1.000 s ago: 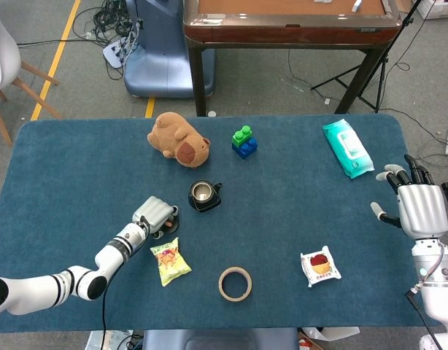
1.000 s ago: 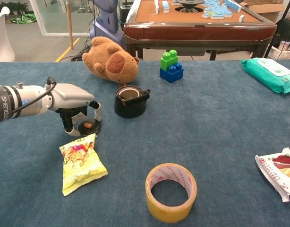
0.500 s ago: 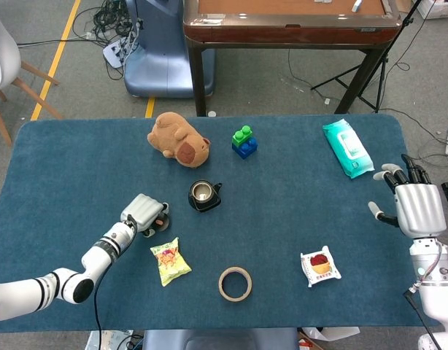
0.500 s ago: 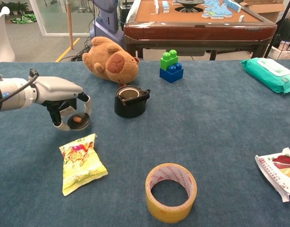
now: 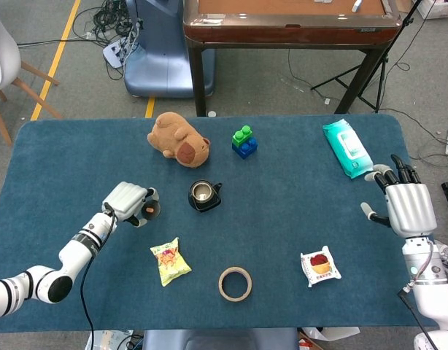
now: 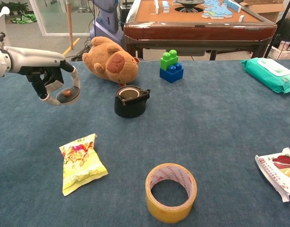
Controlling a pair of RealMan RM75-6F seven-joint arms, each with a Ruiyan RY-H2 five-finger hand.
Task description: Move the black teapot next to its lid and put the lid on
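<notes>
Blue felt tabletop (image 5: 297,182): left hand (image 6: 50,75) holds the round black lid (image 6: 68,93) aloft, left of the open black teapot (image 6: 130,101). Right hand (image 5: 408,206) empty, fingers spread.

A table (image 5: 63,160) covered in dark blue cloth carries the things. Near its far edge a brown plush toy (image 5: 179,140) is laid, with a green and blue block stack (image 5: 244,141) beside it and a teal wipes pack (image 5: 347,148) toward the right end. The open black teapot (image 5: 203,195) stands near the middle. Toward the near edge a yellow snack bag (image 5: 170,261), a roll of tape (image 5: 235,284) and a white snack packet (image 5: 320,266) are seen, well apart.
</notes>
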